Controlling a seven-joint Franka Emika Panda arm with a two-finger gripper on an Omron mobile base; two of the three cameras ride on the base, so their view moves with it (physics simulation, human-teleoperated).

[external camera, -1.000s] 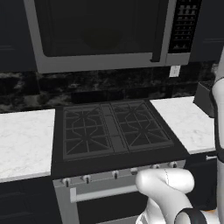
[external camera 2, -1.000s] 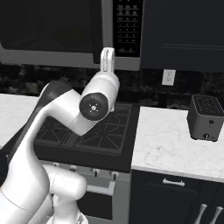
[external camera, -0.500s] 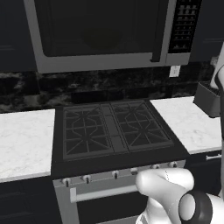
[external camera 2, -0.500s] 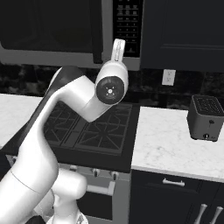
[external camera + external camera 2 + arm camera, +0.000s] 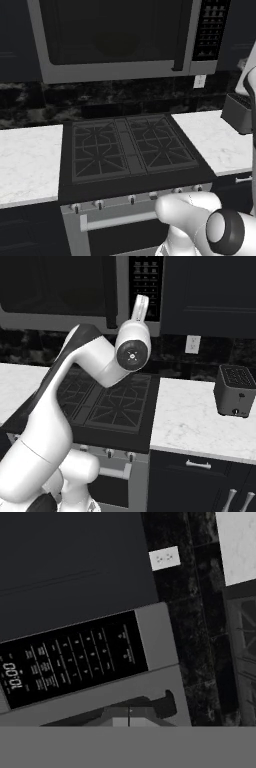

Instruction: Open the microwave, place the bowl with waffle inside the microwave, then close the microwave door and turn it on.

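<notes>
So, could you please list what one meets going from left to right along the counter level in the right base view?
White marble counter section → black gas stove with cast-iron grates → second white marble counter section → small dark boxy toaster.

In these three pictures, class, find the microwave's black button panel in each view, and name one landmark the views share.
Left base view: button panel at upper right, right of the microwave door.
Right base view: top centre, partly behind the raised arm.
Hand view: turned sideways, left of centre, its display at the far left.
Shared landmark: the white wall outlet.
</notes>
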